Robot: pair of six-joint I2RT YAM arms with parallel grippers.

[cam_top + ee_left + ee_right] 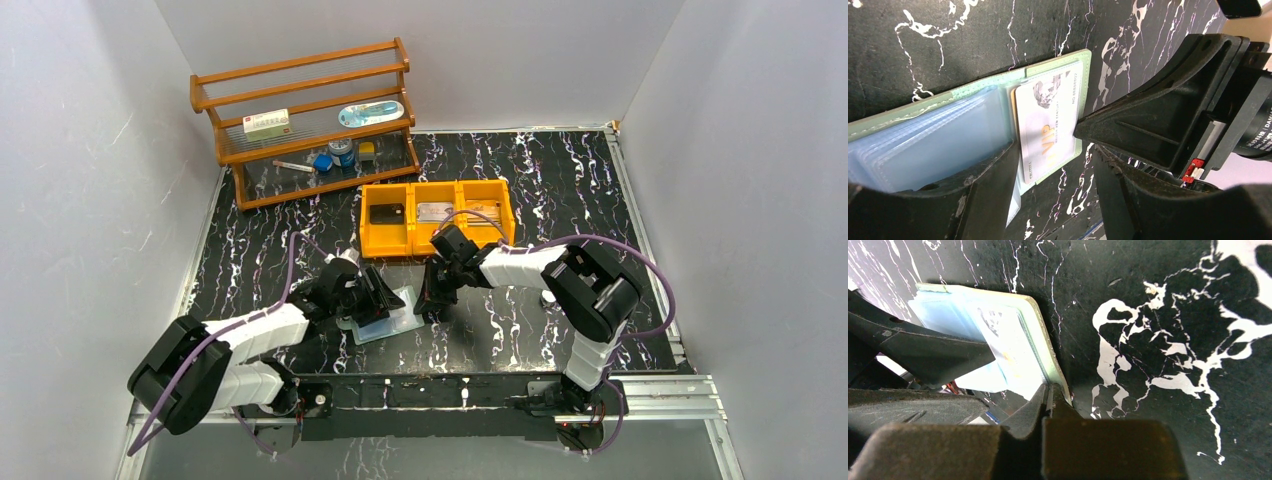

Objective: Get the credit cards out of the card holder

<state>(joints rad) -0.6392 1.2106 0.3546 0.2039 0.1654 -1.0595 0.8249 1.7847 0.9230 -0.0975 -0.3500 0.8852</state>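
While both arms reach in from the near edge, one card holder (pixel 938 135) lies open and flat on the marbled table (pixel 560 200) between two grippers. The left gripper (pixel 379 298) has its jaws spread, one finger over the clear sleeves. The right gripper (pixel 1048 392) has its jaws closed, tips touching one white card (pixel 1048 120) in the holder's end pocket. Farther back, one orange bin (pixel 385 245) has three compartments with one card (pixel 435 212) in each. Behind it stands one wooden rack (pixel 320 188).

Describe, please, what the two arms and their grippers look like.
The left arm and right arm have white link shells between bulky black joints, each trailed by a purple cable. The left gripper and right gripper are matte black, with ribbed wedge-shaped fingers; a small red connector shows on the right one.
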